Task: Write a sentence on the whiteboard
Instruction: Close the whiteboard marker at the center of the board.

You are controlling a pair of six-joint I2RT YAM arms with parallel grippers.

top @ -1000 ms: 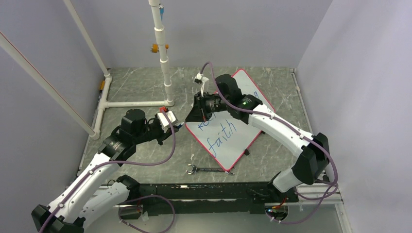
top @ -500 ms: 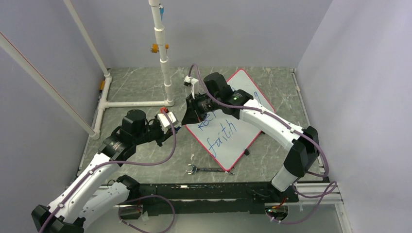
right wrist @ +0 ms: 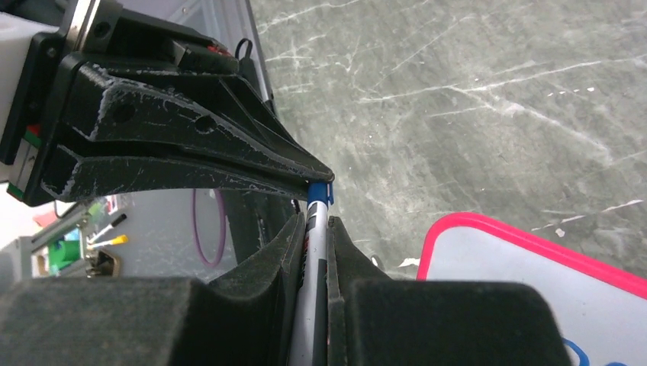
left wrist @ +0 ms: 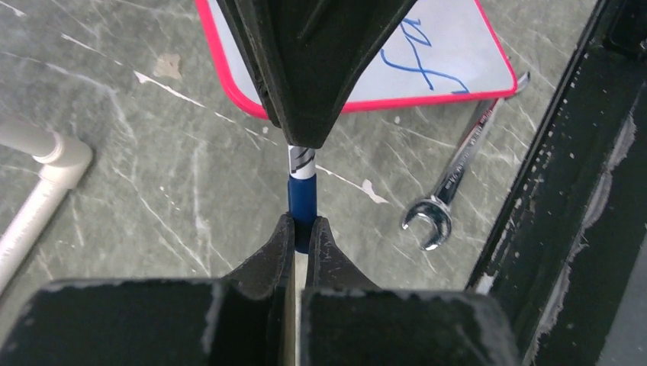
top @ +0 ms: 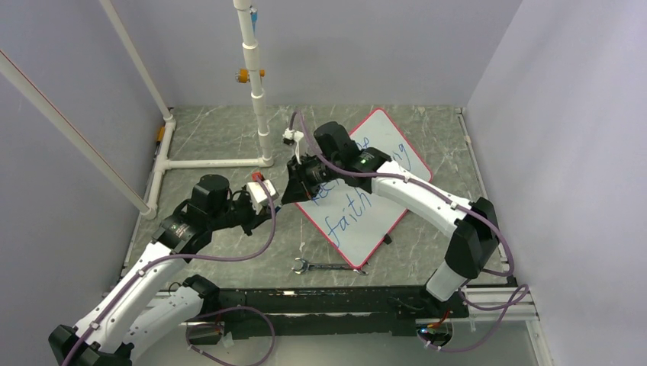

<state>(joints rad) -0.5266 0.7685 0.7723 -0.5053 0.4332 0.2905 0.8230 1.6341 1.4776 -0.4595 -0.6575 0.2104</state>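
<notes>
The whiteboard [top: 370,232], white with a red-pink rim, lies tilted on the table right of centre. The sentence [top: 347,212] is blue handwriting on it, partly hidden under the right arm; "faith" is readable. Just off the board's left corner the two grippers meet tip to tip. My right gripper [right wrist: 313,225] is shut on the white barrel of a marker [right wrist: 314,236]. My left gripper [left wrist: 301,229] is shut on the marker's blue end [left wrist: 302,200]. In the top view the left gripper [top: 276,201] and right gripper [top: 290,192] nearly touch.
A metal wrench [top: 328,267] lies in front of the board near the black rail [top: 320,301]. A white pipe frame [top: 259,107] stands at the back left, its base running along the table. Grey walls close in both sides.
The right arm has moved slightly left and down. The left arm has barely shifted.
</notes>
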